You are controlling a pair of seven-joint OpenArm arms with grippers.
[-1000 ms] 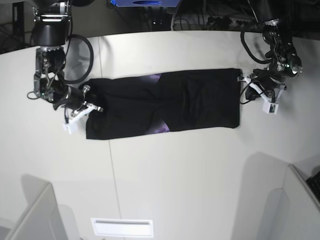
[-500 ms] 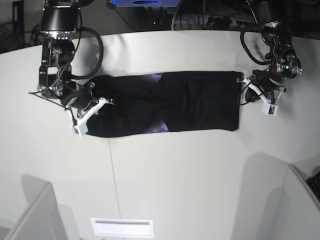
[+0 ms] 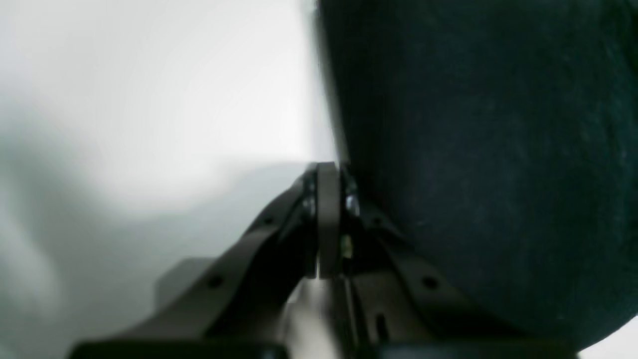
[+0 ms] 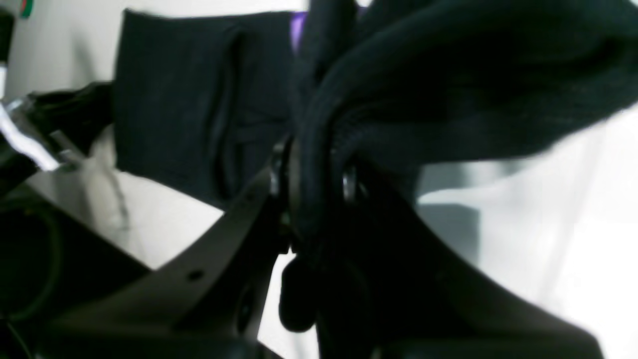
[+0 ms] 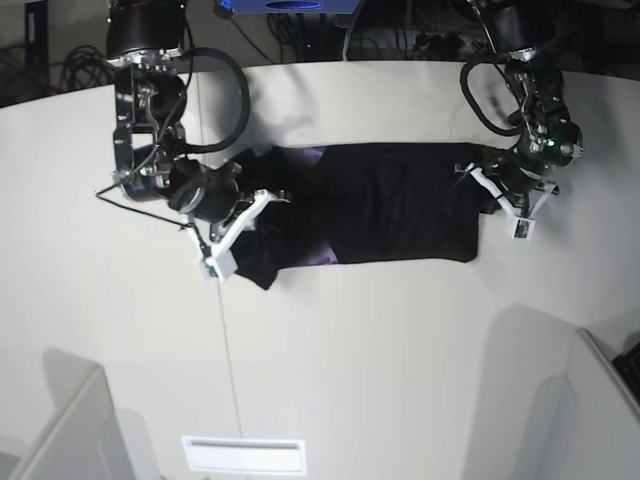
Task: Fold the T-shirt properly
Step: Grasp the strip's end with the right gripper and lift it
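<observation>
The T-shirt (image 5: 400,205) is spread lengthwise across the white table (image 5: 350,350), a strip of purple print showing at its folds. One end is bunched and lifted, pinched between the jaws of the right claw (image 4: 314,184). The left claw (image 3: 329,199) is seen with its jaws pressed together, the shirt's other edge pinched between them. No containers are seen on the table.

The T-shirt (image 5: 400,205) lies flat on the desk (image 5: 400,340) between the two sets of jaws, one end bunched up off the desk within the right jaws, the opposite edge held in the left jaws.
</observation>
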